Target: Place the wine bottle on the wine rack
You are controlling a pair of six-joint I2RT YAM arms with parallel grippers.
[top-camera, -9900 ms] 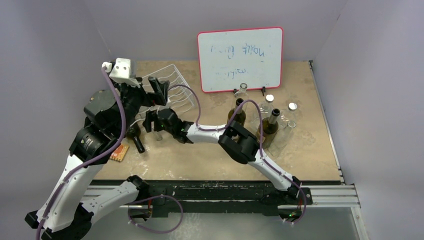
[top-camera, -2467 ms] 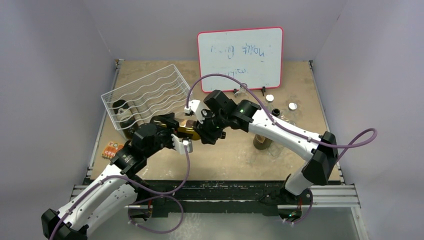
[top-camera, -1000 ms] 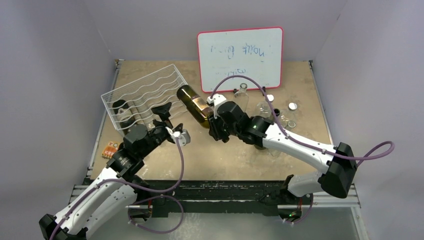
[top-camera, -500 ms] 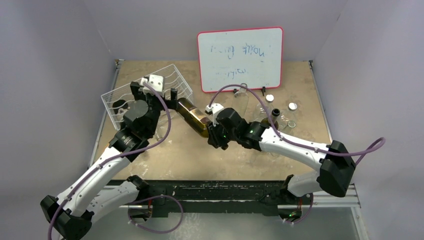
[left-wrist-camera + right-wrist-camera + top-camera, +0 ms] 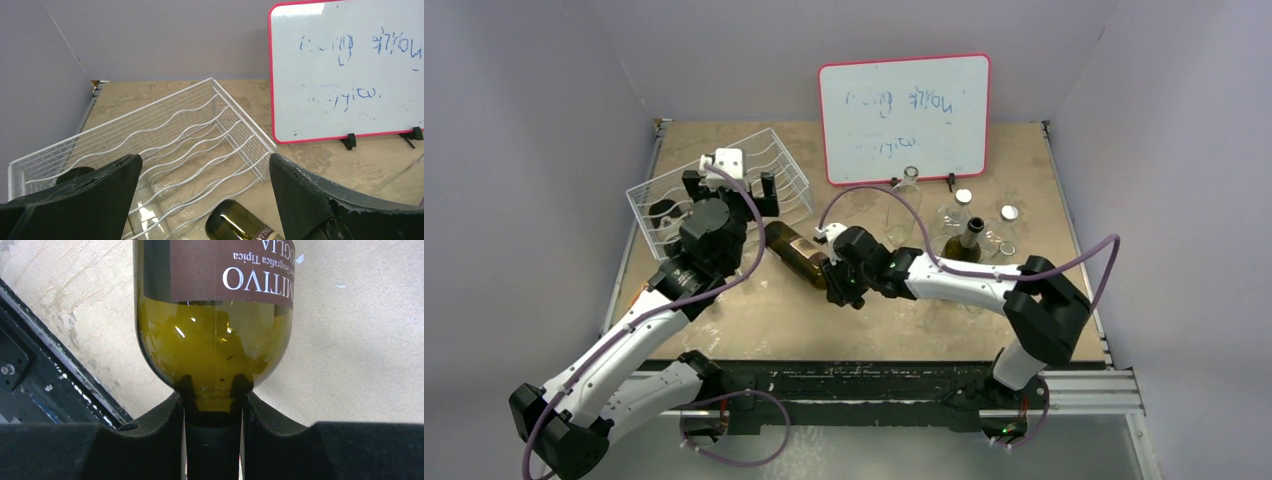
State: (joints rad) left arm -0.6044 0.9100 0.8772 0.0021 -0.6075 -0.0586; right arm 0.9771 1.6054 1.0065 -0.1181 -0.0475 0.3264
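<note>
The wine bottle (image 5: 794,253) is olive-green glass with a brown label. It hangs tilted above the table, its base toward the wine rack (image 5: 656,190). My right gripper (image 5: 838,277) is shut on its neck. In the right wrist view the black fingers (image 5: 165,432) clamp the neck below the bottle's shoulder (image 5: 212,340). My left gripper (image 5: 729,186) stands wide open over the near side of the rack. In its wrist view the bottle's base (image 5: 240,227) shows low between the fingertips (image 5: 130,167), untouched, short of the white wavy rods (image 5: 175,130).
A dark bottle (image 5: 664,215) lies in the rack's left end. A red-framed whiteboard (image 5: 904,120) stands at the back. In front of its right end stand an upright brown bottle (image 5: 965,243) and clear bottles (image 5: 908,186), some with white lids (image 5: 1009,212). Grey walls close in both sides.
The right gripper has carried the bottle left and down toward the rack. The left arm swung up over the rack a second ago, then barely moved, jaws open.
</note>
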